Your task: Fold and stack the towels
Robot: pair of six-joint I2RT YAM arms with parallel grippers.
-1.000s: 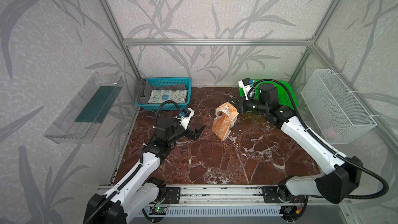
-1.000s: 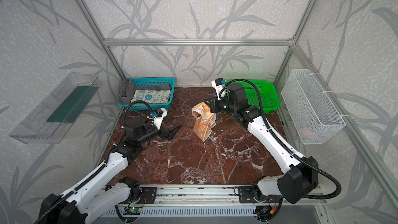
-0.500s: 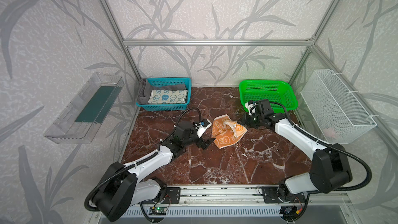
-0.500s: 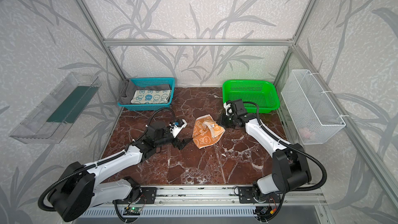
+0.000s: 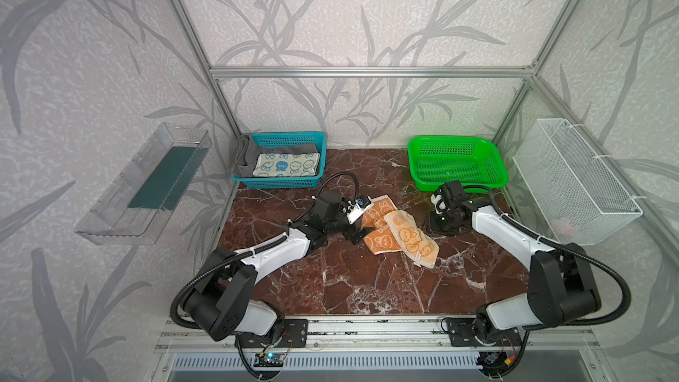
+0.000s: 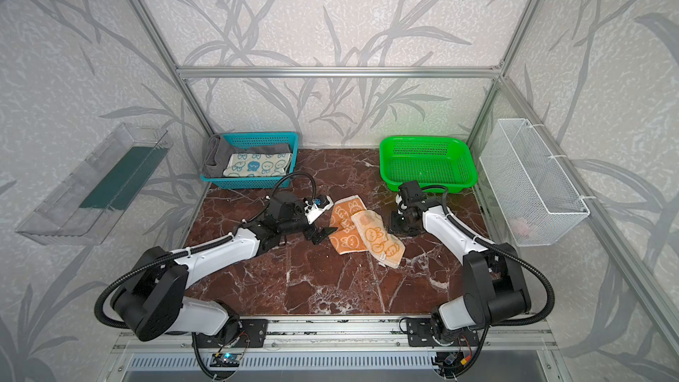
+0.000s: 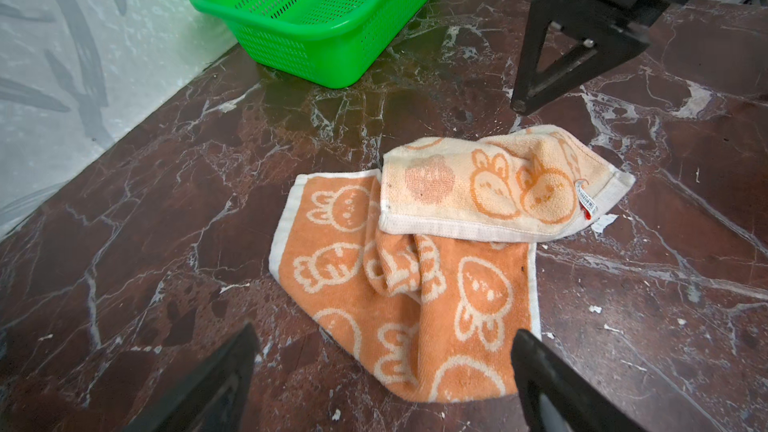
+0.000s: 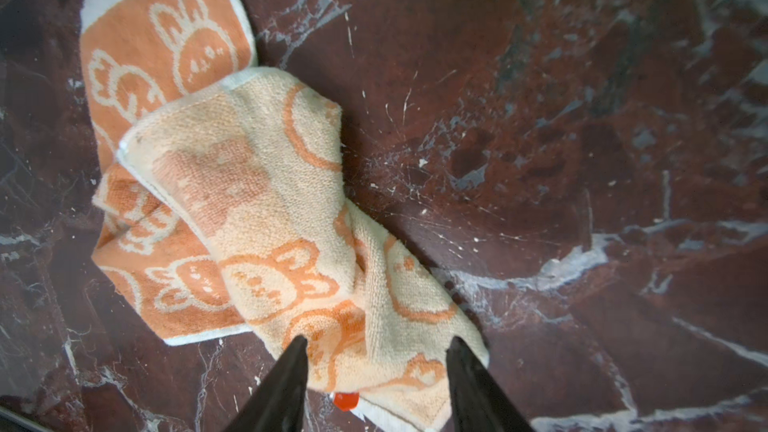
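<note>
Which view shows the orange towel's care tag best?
Left wrist view: the tag lies unobstructed on the orange towel's cream flap. Right wrist view catches only its red end; both top views show it too small.

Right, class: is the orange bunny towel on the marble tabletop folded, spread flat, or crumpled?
Crumpled. The orange towel lies loosely doubled, cream underside flopped askew across the orange face, a bunched wrinkle in the middle.

The left arm [image 5: 272, 251] is stretched low and forward, angled inward toward the middle; the left gripper [image 7: 384, 332] is held wide open, jaws spread far apart. The right arm [image 5: 507, 229] is bent at the elbow and reached inward; the right gripper [image 8: 378, 342] is pointed downward, jaws parted partway.
</note>
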